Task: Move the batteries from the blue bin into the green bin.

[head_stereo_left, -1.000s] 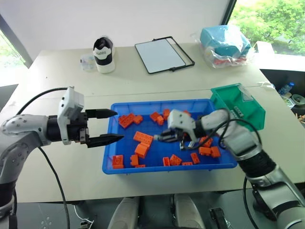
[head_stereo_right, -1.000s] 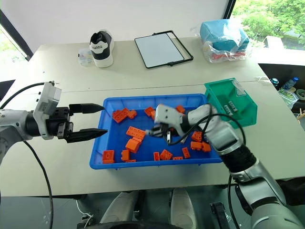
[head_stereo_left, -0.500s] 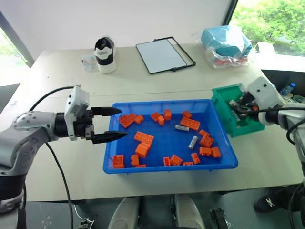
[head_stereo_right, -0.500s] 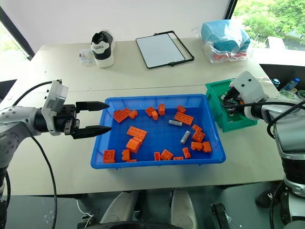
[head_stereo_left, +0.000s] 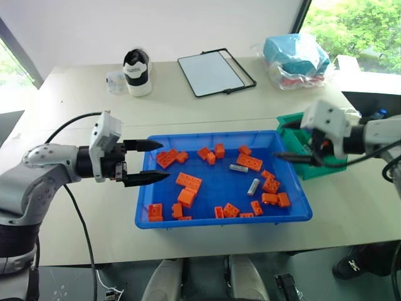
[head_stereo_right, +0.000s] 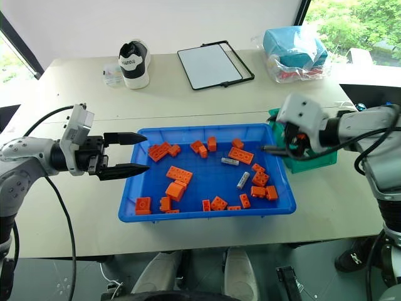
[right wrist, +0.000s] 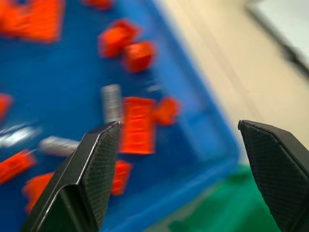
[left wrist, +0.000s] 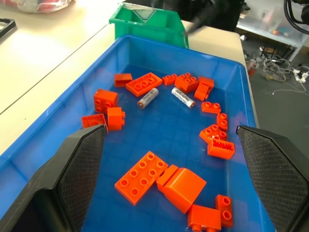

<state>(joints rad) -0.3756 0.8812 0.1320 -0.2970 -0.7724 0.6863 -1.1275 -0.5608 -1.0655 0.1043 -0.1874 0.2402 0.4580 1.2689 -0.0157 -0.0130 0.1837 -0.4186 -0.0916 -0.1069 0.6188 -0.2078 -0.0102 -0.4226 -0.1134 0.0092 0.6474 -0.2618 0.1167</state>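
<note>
Left eye view: two silver-grey cylindrical batteries (head_stereo_left: 253, 186) lie right of centre in the shallow blue plastic bin (head_stereo_left: 142, 207), the nearer one pointing away. Right gripper (head_stereo_left: 286, 140), released and empty beside the small green plastic bin (head_stereo_left: 334, 162), is farther; left gripper (head_stereo_left: 150, 162) is also released, at the left rim.

No text, brand, number or sign is legible. The black-and-white shoe (head_stereo_left: 136, 70) on the far side of the table carries a white patch with dark lettering, too small to make out. The batteries (left wrist: 147, 97) in the blue bin (left wrist: 63, 116) bear small print along their sides in the left wrist view, but it cannot be read. The green bin (left wrist: 145, 26) has a pale patch at its top edge, with nothing readable on it
</note>
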